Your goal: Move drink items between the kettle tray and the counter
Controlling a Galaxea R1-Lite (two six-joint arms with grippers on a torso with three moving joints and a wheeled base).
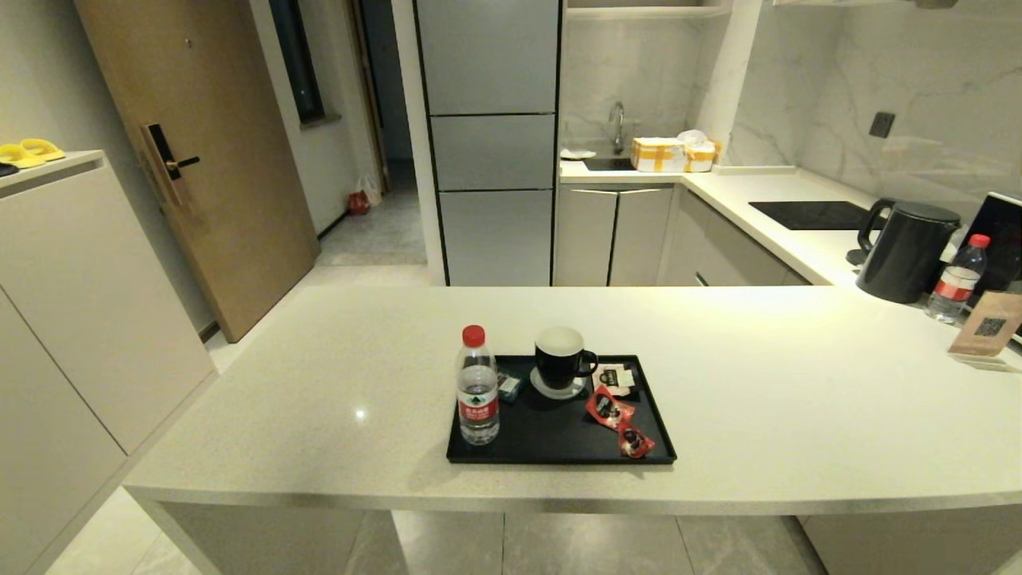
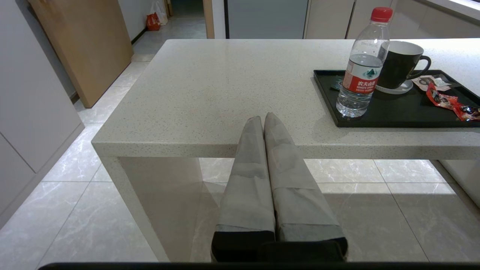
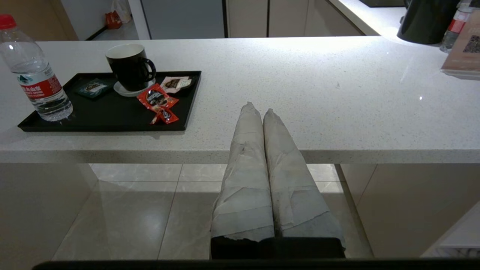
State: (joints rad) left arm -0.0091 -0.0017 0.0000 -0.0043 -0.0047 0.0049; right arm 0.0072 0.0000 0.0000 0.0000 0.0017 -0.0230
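A clear water bottle (image 1: 477, 383) with red cap and red label stands upright in the front left corner of the black kettle tray (image 1: 551, 438). Two red sachets (image 1: 609, 407) lie on the tray's right side. The tray rests on the pale speckled counter (image 1: 798, 399). My left gripper (image 2: 263, 119) is shut and empty, hanging just off the counter's near edge, left of the bottle (image 2: 362, 71). My right gripper (image 3: 258, 110) is also shut and empty, at the near edge to the right of the tray (image 3: 105, 114) and sachets (image 3: 155, 98). Neither gripper shows in the head view.
On the tray stand a black mug (image 1: 561, 361) on a coaster, a dark teal packet (image 1: 509, 386) and a pale packet (image 1: 615, 377). At the far right are a black kettle (image 1: 906, 249), a second bottle (image 1: 956, 279) and a card stand (image 1: 986, 323).
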